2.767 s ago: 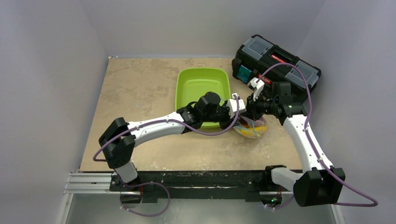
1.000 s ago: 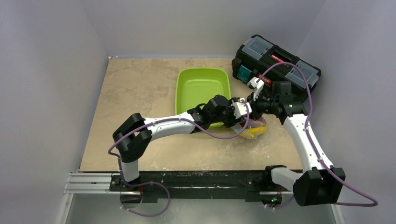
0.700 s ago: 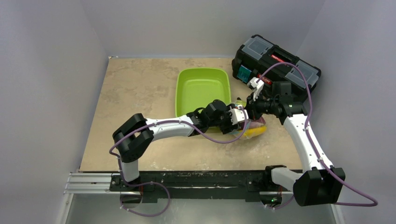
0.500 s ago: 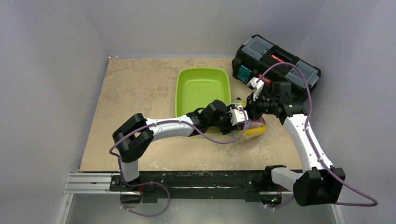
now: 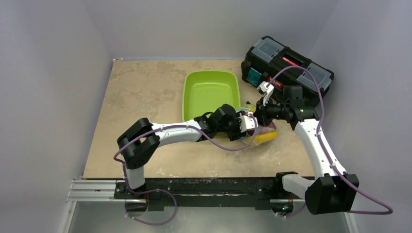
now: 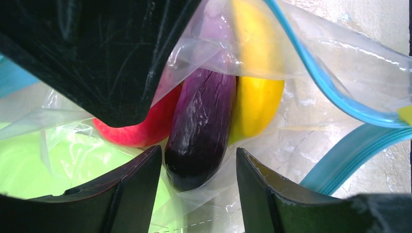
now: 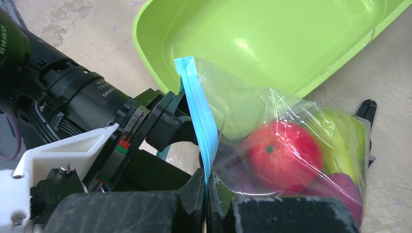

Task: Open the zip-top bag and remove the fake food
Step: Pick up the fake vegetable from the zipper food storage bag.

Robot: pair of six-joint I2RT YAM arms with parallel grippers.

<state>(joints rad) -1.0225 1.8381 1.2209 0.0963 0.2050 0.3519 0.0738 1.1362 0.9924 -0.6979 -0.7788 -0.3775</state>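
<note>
The clear zip-top bag (image 5: 262,133) lies right of the green tray, its mouth open. My right gripper (image 7: 205,187) is shut on the bag's teal-blue zipper strip (image 7: 199,116) and holds that edge up. My left gripper (image 6: 198,187) is open inside the bag's mouth, its fingers on either side of the purple eggplant (image 6: 201,128). The red apple (image 6: 138,128) lies left of the eggplant and the yellow banana (image 6: 255,94) right of it. In the right wrist view the red apple (image 7: 284,153), a green pear (image 7: 340,141) and the purple eggplant (image 7: 340,189) show through the plastic.
The lime-green tray (image 5: 210,94) stands just behind and left of the bag. A black toolbox (image 5: 286,65) stands at the back right. Black pliers (image 7: 368,116) lie beyond the bag. Walls close in on both sides of the table (image 5: 141,97).
My left arm has lowered its gripper into the bag's mouth and opened it wider. The right gripper has kept its hold on the zipper strip.
</note>
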